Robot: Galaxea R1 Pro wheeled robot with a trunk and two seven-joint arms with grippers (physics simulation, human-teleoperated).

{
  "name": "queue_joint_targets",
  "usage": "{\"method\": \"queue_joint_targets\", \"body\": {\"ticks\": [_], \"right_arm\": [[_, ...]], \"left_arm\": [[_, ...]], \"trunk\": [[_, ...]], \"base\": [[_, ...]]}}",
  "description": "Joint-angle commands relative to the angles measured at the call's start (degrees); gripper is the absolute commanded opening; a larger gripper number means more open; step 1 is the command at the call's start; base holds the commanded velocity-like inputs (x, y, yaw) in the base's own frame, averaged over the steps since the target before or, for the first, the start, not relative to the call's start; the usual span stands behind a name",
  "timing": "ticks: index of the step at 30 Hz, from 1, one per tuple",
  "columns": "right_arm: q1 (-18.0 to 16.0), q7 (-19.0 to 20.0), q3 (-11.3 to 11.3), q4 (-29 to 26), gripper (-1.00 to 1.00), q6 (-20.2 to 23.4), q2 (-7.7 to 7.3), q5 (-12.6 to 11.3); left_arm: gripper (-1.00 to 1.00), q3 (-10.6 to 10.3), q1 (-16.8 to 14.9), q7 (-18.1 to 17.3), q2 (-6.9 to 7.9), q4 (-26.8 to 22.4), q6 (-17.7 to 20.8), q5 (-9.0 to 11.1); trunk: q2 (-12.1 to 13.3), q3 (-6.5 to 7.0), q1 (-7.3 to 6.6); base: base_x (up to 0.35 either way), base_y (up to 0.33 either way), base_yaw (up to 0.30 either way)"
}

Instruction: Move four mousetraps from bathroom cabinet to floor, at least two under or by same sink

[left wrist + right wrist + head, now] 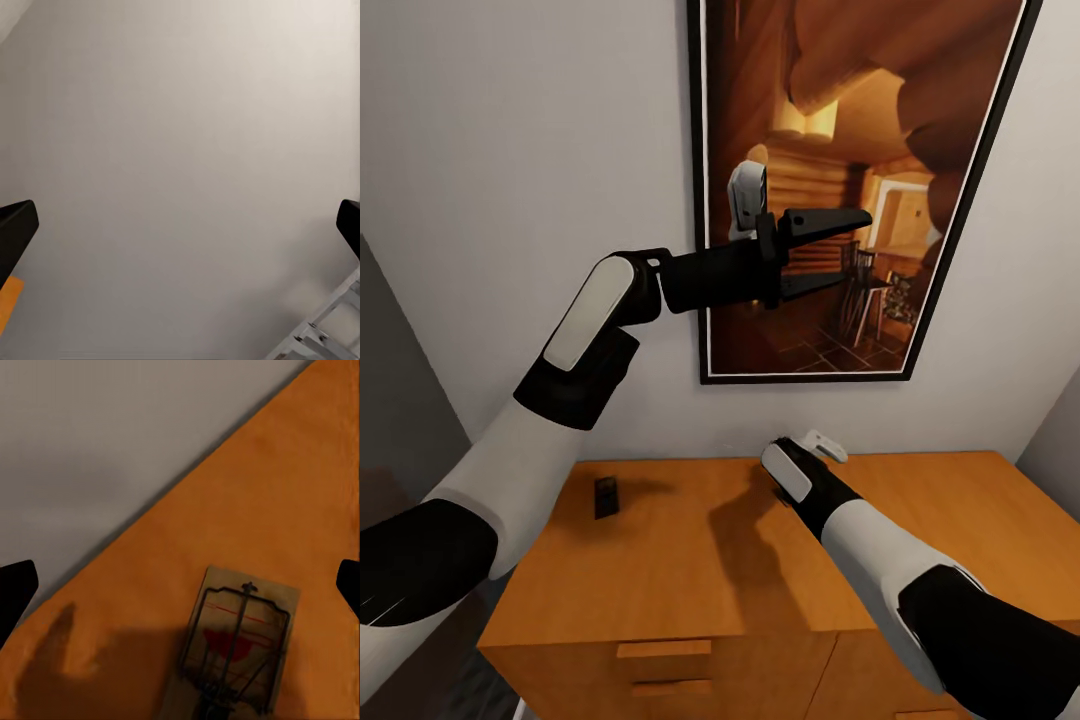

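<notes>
1. The cabinet (690, 590) is a wide orange-brown wooden piece with a flat top, standing against a pale wall; two wooden bar handles show on its front in the head view.
2. One mousetrap (606, 497) lies flat on the cabinet top toward its left rear part, near the wall. From the head camera it reads only as a small dark rectangle.
3. The right wrist view looks down on a mousetrap (236, 649) resting on the orange wood, close to the edge where the top meets the wall. It is a small tan wooden board with a dark wire bar and frame, thin red lines printed across it and a red patch in the middle.
4. The left gripper (822, 252) is raised well above the cabinet, pointing sideways across a framed picture (840, 180) on the wall. Its two black fingers are spread apart with nothing between them.
5. In the left wrist view the finger tips sit at the two edges of the frame with bare wall between.
6. The right gripper (180, 585) hangs over the rear middle of the cabinet top, its fingers wide apart, the mousetrap below and between them, not touched.
</notes>
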Motion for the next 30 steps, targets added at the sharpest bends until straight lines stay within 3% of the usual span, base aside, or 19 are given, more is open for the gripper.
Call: {"method": "queue_joint_targets", "body": {"ticks": [1,10,30], "right_arm": [[-0.1,-0.7,0.4,0.5,1.0,-0.6,-0.05,-0.4],[0.1,-4.9,0.3,2.7,1.0,-5.3,0.06,-0.7],[3.4,-5.8,0.1,2.3,1.0,-6.3,0.03,-0.7]], "left_arm": [[1.0,0.0,0.0,-0.4,0.0,0.1,0.1,-0.3],[1.0,-0.1,0.3,-0.4,0.03,0.1,0.1,-0.3],[1.0,-0.1,0.4,-0.4,0.03,0.1,0.1,-0.3]], "trunk": [[-0.1,-0.08,0.01],[-0.1,-0.08,0.01],[-0.1,-0.08,0.01]], "base": [[0.0,0.0,0.0],[0.0,0.0,0.0],[-0.02,0.0,0.0]]}}
